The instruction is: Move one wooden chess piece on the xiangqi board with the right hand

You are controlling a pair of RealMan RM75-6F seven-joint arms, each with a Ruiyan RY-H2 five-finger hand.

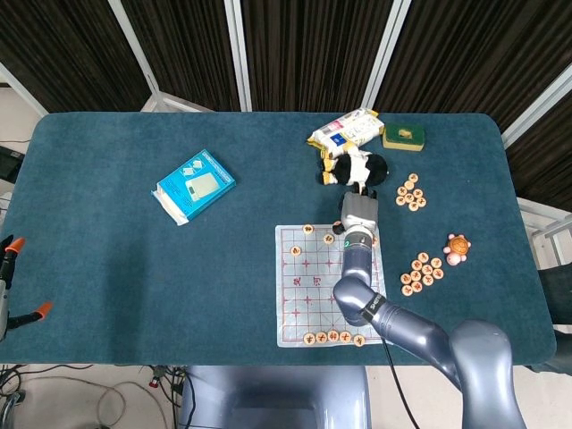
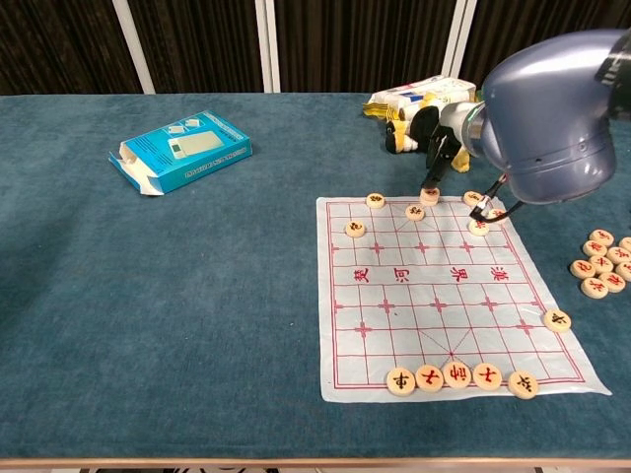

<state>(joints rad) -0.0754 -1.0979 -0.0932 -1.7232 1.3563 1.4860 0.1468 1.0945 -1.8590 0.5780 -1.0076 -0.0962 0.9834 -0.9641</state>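
Note:
The xiangqi board (image 2: pixel 444 296) is a white sheet with red lines, right of the table's centre, also seen in the head view as the board (image 1: pixel 308 286). Several round wooden pieces lie along its far rows, and a row of pieces (image 2: pixel 458 375) lines its near edge. My right hand (image 2: pixel 446 138) reaches down over the far edge, its dark fingertips (image 2: pixel 432 179) right above one wooden piece (image 2: pixel 429 196) that lies flat there. Whether they touch it is unclear. From the head camera the right hand (image 1: pixel 359 208) covers the board's far right corner. The left hand is visible at the left edge of the head view.
A blue box (image 2: pixel 182 151) lies at the far left. A black-and-white plush toy (image 1: pixel 353 168), a snack packet (image 1: pixel 346 128) and a green box (image 1: pixel 403 136) sit beyond the board. Loose pieces (image 1: pixel 411 191) and more loose pieces (image 1: pixel 422 271) lie to its right, near a small turtle toy (image 1: pixel 458 248).

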